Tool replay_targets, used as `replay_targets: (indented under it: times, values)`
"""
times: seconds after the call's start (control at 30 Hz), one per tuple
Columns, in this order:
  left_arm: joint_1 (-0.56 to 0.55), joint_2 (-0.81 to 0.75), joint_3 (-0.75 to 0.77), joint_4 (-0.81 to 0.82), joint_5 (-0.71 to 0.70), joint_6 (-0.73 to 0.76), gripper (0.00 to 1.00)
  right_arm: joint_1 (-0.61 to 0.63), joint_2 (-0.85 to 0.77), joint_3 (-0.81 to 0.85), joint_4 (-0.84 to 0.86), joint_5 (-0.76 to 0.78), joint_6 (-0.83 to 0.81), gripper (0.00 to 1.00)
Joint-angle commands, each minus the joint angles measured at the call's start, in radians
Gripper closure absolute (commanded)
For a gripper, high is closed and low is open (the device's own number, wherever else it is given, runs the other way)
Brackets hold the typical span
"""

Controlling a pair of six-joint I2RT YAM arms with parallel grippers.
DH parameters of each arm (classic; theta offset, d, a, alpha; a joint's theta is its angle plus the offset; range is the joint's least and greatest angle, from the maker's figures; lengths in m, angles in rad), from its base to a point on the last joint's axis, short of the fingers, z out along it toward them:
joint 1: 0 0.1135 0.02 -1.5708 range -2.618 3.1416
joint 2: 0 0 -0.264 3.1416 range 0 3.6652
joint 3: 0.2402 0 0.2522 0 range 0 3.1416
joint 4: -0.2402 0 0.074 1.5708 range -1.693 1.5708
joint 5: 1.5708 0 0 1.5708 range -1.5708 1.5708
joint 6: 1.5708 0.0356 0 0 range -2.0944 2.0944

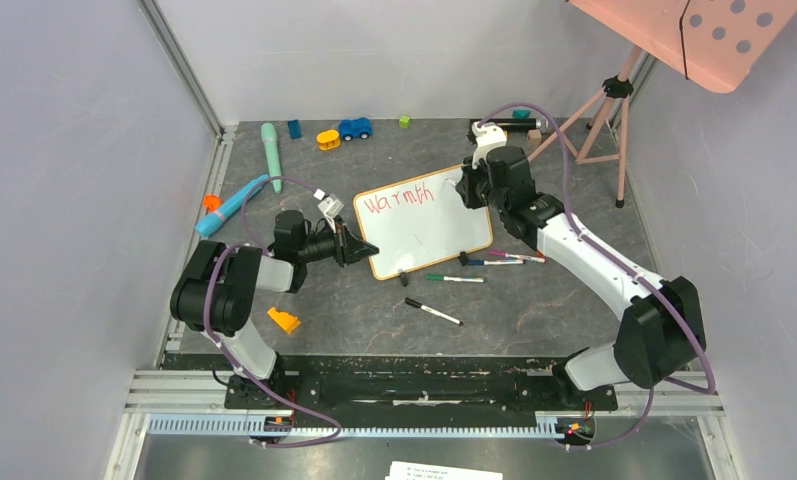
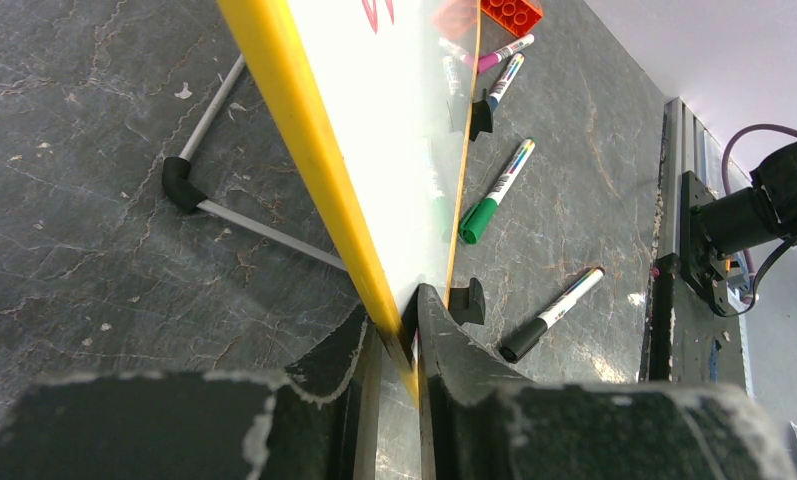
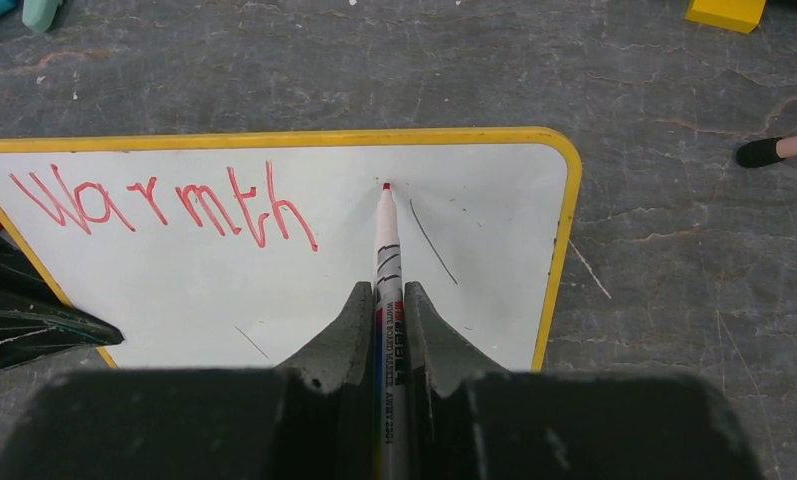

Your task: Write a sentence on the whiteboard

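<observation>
**A:** One word only, "Warmth", of the sentence (image 3: pixel 164 205) is on the whiteboard (image 1: pixel 424 228); I judge the larger part is not yet written. Where is the board?

**B:** In the middle of the table (image 1: pixel 534 300), between the two arms, leaning back on its stand. The left gripper (image 2: pixel 394 315) is closed on the board's yellow edge near a lower corner. The right gripper (image 3: pixel 385 295) pinches a red marker (image 3: pixel 386 225), with the tip just right of the "h".

**A:** What can go wrong?

**B:** If the marker pushes too hard, the board may tip back or twist in the left fingers, and the letters will be crooked. The marker may also slide in its narrow grip. Little room is left on this line, so large letters could run into the frame.

**A:** What is unclear?

**B:** I cannot tell if the tip touches the surface. A thin dark line (image 3: pixel 432 240) beside it may be a shadow or a mark. The right fingers hide the board's lower edge.
</observation>
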Motion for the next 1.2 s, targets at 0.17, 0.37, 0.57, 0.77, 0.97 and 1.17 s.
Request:
replay_targets:
  times: [0.17, 0.37, 0.57, 0.77, 0.97, 1.17]
  values:
    - [0.005, -0.005, 0.008, 0.003, -0.083, 0.062, 0.92, -0.006, 0.011, 0.04, 0.03, 0.009, -0.011, 1.0]
    - [0.005, -0.005, 0.008, 0.005, -0.081, 0.063, 0.92, -0.006, 0.018, 0.043, 0.03, -0.02, -0.006, 1.0]
    - [0.005, -0.007, 0.007, 0.005, -0.082, 0.063, 0.92, -0.006, 0.016, 0.043, 0.018, 0.029, 0.0, 1.0]
    - [0.005, -0.008, 0.006, 0.005, -0.081, 0.063, 0.92, -0.006, 0.02, 0.049, 0.014, 0.032, 0.002, 1.0]
    - [0.005, -0.007, 0.007, 0.005, -0.081, 0.063, 0.92, -0.006, 0.025, 0.049, 0.025, -0.022, 0.002, 1.0]
    - [0.005, -0.008, 0.006, 0.005, -0.083, 0.063, 0.92, -0.006, 0.024, 0.052, 0.013, 0.038, 0.011, 1.0]
